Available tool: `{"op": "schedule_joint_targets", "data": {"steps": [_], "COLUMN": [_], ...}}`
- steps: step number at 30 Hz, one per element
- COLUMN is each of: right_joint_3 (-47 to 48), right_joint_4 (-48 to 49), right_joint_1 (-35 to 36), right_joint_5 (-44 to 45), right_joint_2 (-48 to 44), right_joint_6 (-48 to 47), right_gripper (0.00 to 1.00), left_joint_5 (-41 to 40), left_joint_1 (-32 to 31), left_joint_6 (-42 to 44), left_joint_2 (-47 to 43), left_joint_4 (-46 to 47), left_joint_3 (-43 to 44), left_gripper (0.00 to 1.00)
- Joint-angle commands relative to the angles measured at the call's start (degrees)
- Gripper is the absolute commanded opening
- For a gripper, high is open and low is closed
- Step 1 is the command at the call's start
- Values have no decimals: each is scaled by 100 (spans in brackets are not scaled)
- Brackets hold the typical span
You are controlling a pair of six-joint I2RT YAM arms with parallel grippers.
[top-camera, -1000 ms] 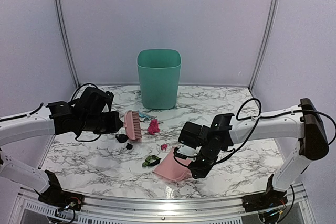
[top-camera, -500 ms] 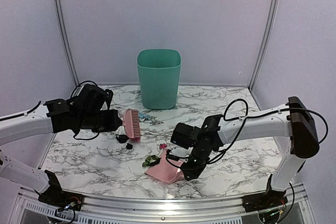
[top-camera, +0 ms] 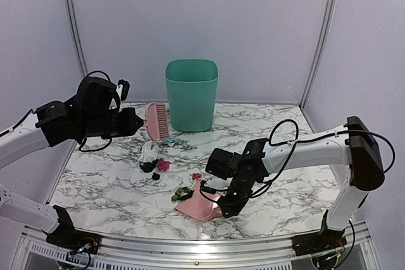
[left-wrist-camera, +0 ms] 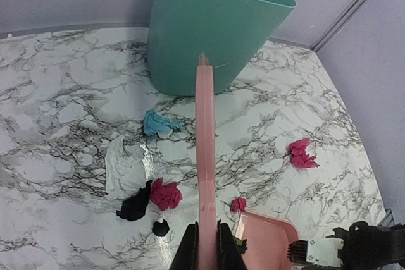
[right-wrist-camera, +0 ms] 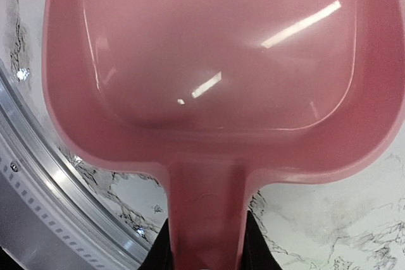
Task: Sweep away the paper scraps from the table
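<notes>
**A:** First entry, far left?

**B:** Left gripper [top-camera: 136, 122], closed tight on the handle of a pink brush [top-camera: 157, 120]. The brush is held up off the counter [top-camera: 285, 124], with its bristle head just left of the green bin [top-camera: 191, 93].

**A:** And the paper scraps [left-wrist-camera: 166, 194]?

**B:** All lying on the counter.
- A black scrap [top-camera: 147, 167] and a magenta scrap [top-camera: 163, 165] sit side by side below the brush.
- A light blue scrap [top-camera: 175, 141] lies near the foot of the bin.
- A green scrap [top-camera: 183, 193] and a small magenta bit [top-camera: 197, 176] lie just beside the left lip of the dustpan [top-camera: 197, 207].
- The left wrist view lists one further magenta piece [left-wrist-camera: 302, 154], lying apart to the right.

**A:** The dustpan's place?

**B:** Pink, near the counter's metal front edge, its mouth towards the scraps.

**A:** Last entry, right side?

**B:** Right gripper [top-camera: 229, 205], clamped around the dustpan's handle, one finger on each side.
</notes>
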Motion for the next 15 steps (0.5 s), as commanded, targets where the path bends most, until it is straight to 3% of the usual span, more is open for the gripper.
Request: {"op": "schedule_joint_targets", "data": {"steps": [1, 5, 9, 12, 15], "right_joint_3": [153, 164, 48, -68, -154], "right_joint_4": [-121, -59, -69, -85, -93], "right_joint_1": [26, 14, -167, -379, -430], "right_joint_5": [-49, -96, -10, 101, -13], "right_joint_2": [34, 94, -32, -454, -1054], "right_joint_6": [99, 89, 186, 363, 524], "right_gripper": [0, 0, 0, 0, 0], "left_joint_5": [-822, -1267, -1222, -926, 108], "left_joint_1": [71, 242, 485, 517, 515], "left_joint_6": [599, 1084, 1348, 1319, 1312], "left_joint_2": [189, 713, 1373, 1668, 1650], "left_joint_4": [-151, -120, 14, 70, 576], "left_joint_3": [351, 676, 1032, 1225, 1134], "left_gripper": [0, 0, 0, 0, 0]}}
